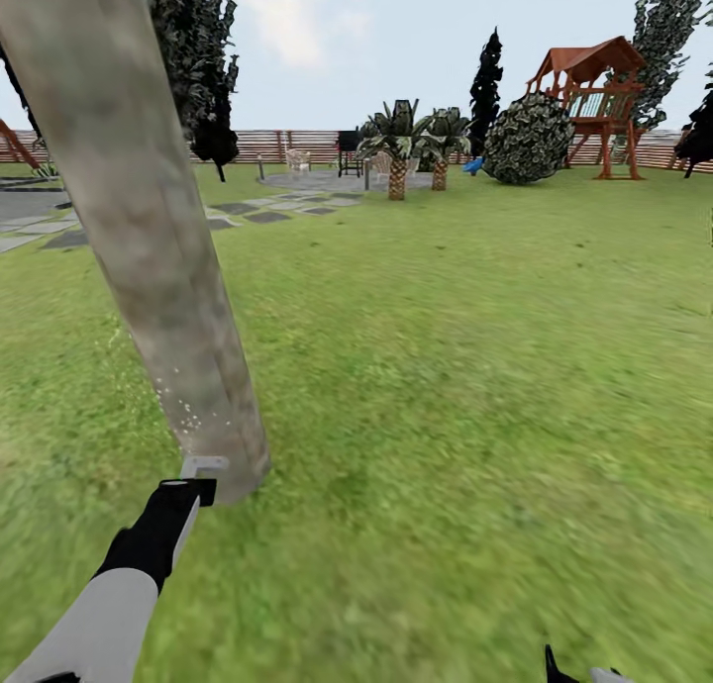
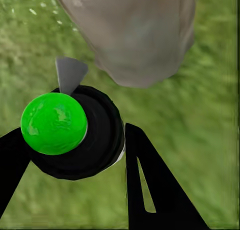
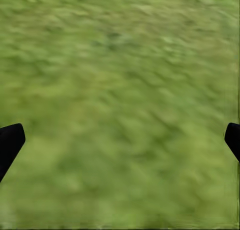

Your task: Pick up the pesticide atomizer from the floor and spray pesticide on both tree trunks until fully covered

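Just ahead of the left gripper (image 1: 194,485) in the head view stands a tree trunk (image 1: 139,218), a thick column of mottled grey-beige bark that leans across the picture and meets the grass lawn (image 1: 475,386) right beyond the gripper's tip. A small pale grey nozzle (image 1: 205,463) pokes out past the gripper and sits against the foot of the trunk, with pale specks dotted on the bark just above it. Well beyond the gripper lie a paved patch (image 1: 297,183), two short palms (image 1: 398,153), a round leafy bush (image 1: 528,139), a red-roofed wooden play tower (image 1: 592,104) and the brown slat fence (image 1: 277,146); the right gripper (image 1: 579,671) shows only as a dark tip at the lower edge, over grass. In the left wrist view the left gripper (image 2: 85,165) is clamped on the pesticide atomizer (image 2: 75,135) — a black round body topped by a glossy green ball (image 2: 54,123), held between the two black fingers (image 2: 150,190). Its grey nozzle (image 2: 69,74) points away from the gripper toward the base of the trunk (image 2: 135,35), which stands close in front. In the right wrist view the right gripper (image 3: 120,140) has its fingertips (image 3: 9,142) spread wide apart at either edge, holding nothing — between them is blurred green grass (image 3: 120,90).
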